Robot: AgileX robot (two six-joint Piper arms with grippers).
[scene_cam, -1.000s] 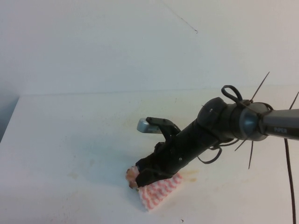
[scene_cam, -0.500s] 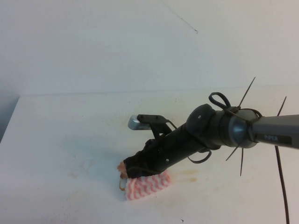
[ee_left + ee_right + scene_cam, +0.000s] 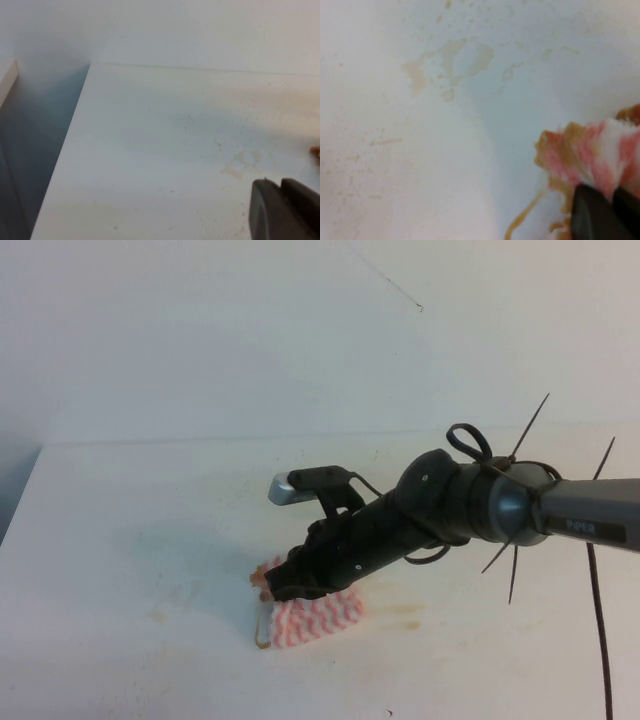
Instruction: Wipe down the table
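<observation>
I have the right gripper point(image 3: 280, 590) down on the table point(image 3: 150, 510), in the near middle of the surface, with its jaws clamped shut on the pink-and-white cloth point(image 3: 315, 618). The cloth lies bunched flat under and just near of the fingertips, pressed to the tabletop. In the right wrist view the cloth point(image 3: 590, 155) is soaked brown along its leading edge, and a thin brown trail point(image 3: 522, 220) runs off it onto the table, so I judge it has already picked up a good deal of the spill. The job looks partly done at best. A brown smear point(image 3: 405, 612) shows on the table just right of the cloth. To the left lies a ring-shaped stain point(image 3: 451, 60) with fine speckles around it, apart from the cloth and not yet reached. A faint mark point(image 3: 158, 615) left of the cloth in the high view is probably that same stain. What is left, as I read it, is a pass leftward over the ring stain, a pass back over the smear on the right, and a clean-up of the wet trail the cloth itself leaves. The left gripper point(image 3: 280, 186) is out of the high view. Its own camera shows it above the left part of the table, its two dark fingers side by side and closed on nothing, well clear of the cloth.
</observation>
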